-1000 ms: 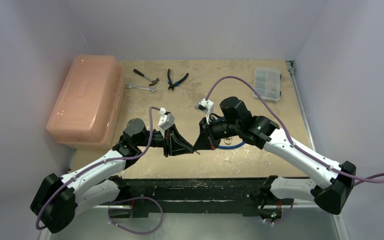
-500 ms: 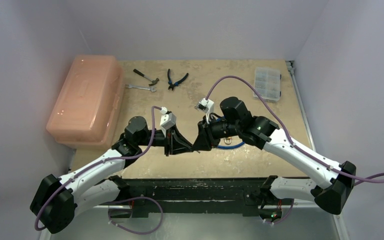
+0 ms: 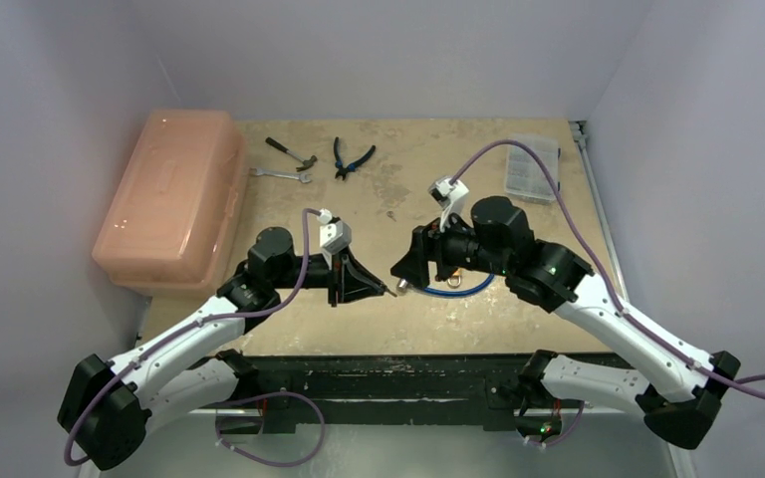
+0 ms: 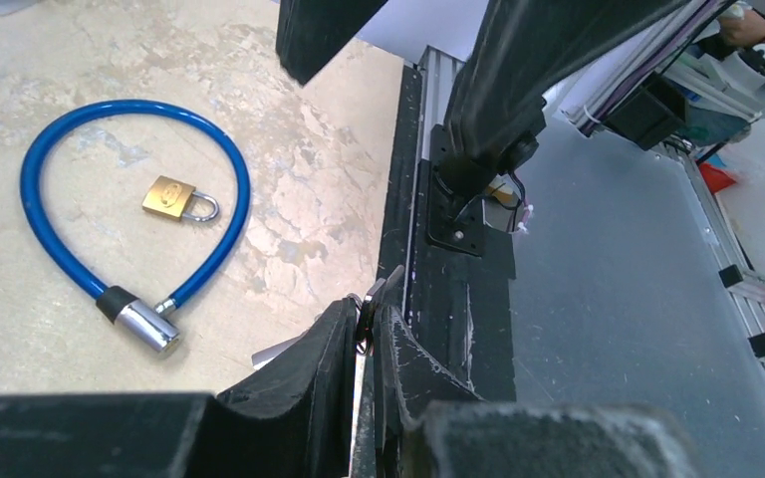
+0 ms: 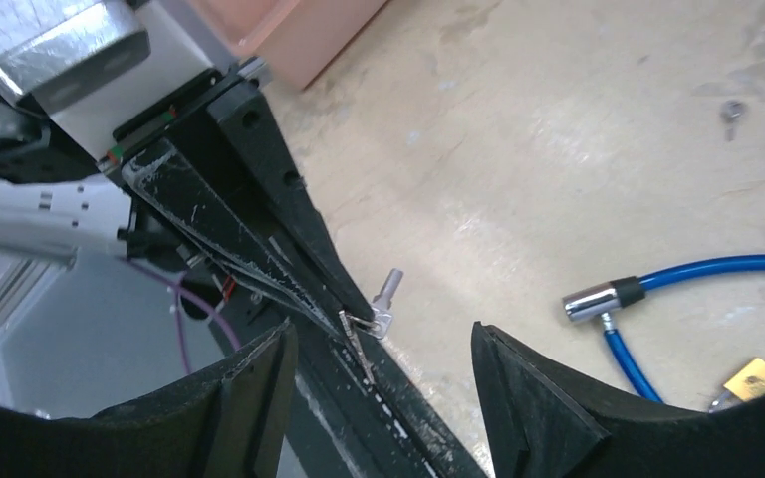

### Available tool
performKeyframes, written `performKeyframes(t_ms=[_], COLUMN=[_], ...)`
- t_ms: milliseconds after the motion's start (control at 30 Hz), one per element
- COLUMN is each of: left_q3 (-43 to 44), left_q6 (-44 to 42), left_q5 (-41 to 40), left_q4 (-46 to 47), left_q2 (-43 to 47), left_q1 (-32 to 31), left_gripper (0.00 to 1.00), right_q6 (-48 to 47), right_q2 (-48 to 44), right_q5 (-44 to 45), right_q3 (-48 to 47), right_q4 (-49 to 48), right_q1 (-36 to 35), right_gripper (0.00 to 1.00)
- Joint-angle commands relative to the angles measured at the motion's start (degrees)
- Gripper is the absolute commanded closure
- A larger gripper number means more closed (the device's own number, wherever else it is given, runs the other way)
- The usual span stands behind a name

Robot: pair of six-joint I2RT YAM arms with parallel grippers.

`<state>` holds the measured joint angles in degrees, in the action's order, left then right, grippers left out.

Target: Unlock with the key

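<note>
The key (image 5: 386,294), a small silvery bunch on a ring, is pinched at the tips of my left gripper (image 4: 369,317), which is shut on it; one key blade sticks out past the fingertips (image 3: 395,289). My right gripper (image 5: 381,339) faces it from the right with its jaws wide apart and nothing between them, a short gap from the key. A small brass padlock (image 4: 171,197) lies on the table inside the loop of a blue cable lock (image 4: 35,159), under the right arm (image 3: 458,292).
A large orange box (image 3: 169,199) fills the left side. A hammer (image 3: 291,152), a wrench (image 3: 281,174) and pliers (image 3: 352,157) lie at the back, with a clear organiser (image 3: 530,169) at the back right. The black rail (image 4: 458,299) marks the near table edge.
The right gripper has opened and drawn back to the right, away from the left gripper. The key stays in the left gripper, which has hardly moved.
</note>
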<state>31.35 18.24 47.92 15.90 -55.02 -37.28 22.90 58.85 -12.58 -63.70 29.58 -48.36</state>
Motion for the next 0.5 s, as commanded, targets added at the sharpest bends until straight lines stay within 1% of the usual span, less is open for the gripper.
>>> performKeyframes(t_ms=[0,167,267,400,467], left_q3=[2.81,3.45,3.87,4.95,5.36], left_q6=[-0.98,3.82,7.75,10.96,12.03], left_q5=[-2.64,-9.93,-12.43,-12.93,-12.33], left_q4=[0.07,-1.34,-1.13,-0.87,-0.76], left_q2=[1.82,3.95,6.28,8.05,8.26], left_q1=[-0.2,-0.22,-0.24,-0.24,-0.24], left_gripper=[1.0,1.0,1.0,1.0,1.0], right_q6=[1.85,-0.7,-2.37,-3.15,-3.55], right_q2=[-3.4,-5.45,-5.29,-3.99,-2.55], right_q5=[6.42,-1.5,-10.51,-17.06,-18.4], right_q3=[0.47,3.6,5.26,6.55,6.22], right_q4=[-1.96,-5.39,-7.79,-10.59,-11.0], right_q1=[0.02,-0.03,0.0,-0.09,-0.07], right_gripper=[0.28,0.26,0.27,0.27,0.29])
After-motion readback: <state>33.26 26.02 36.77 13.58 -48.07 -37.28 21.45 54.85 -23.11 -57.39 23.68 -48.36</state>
